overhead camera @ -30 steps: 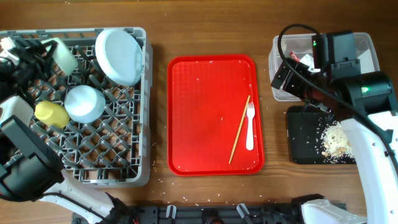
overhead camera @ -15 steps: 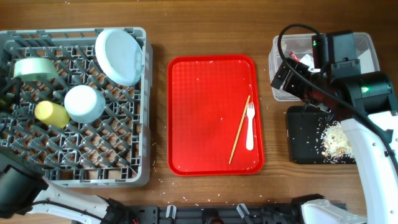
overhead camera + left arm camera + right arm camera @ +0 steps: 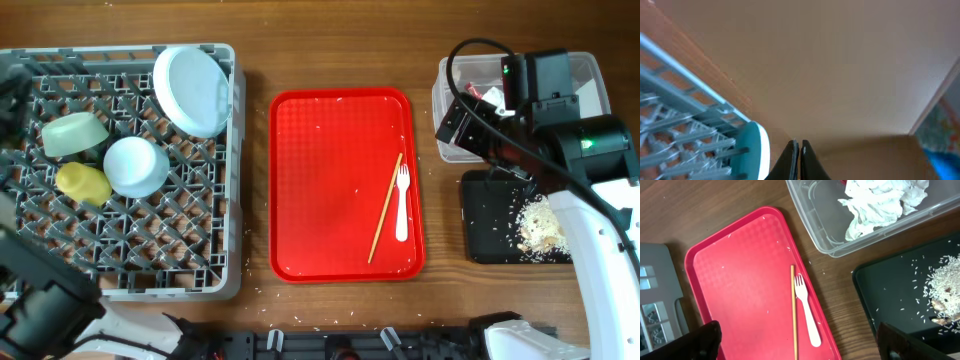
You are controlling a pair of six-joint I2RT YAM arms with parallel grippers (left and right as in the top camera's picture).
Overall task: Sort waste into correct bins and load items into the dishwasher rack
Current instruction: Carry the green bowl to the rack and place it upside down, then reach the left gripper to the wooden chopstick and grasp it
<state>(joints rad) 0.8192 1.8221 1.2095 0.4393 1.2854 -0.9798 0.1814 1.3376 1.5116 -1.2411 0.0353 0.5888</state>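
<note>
Left end effector (image 3: 796, 160) pressed together, seemingly on nothing (the view is tight); right end effector (image 3: 797, 332) spread wide over edge of clear plastic box, right of the red tray.

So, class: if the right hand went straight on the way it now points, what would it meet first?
The right hand would probably meet the wooden chopstick and white fork on the red tray first, though depth is unclear.

The white plastic fork (image 3: 807, 312) lies beside what seems one chopstick (image 3: 793, 312) on the red tray (image 3: 740, 290).
</note>
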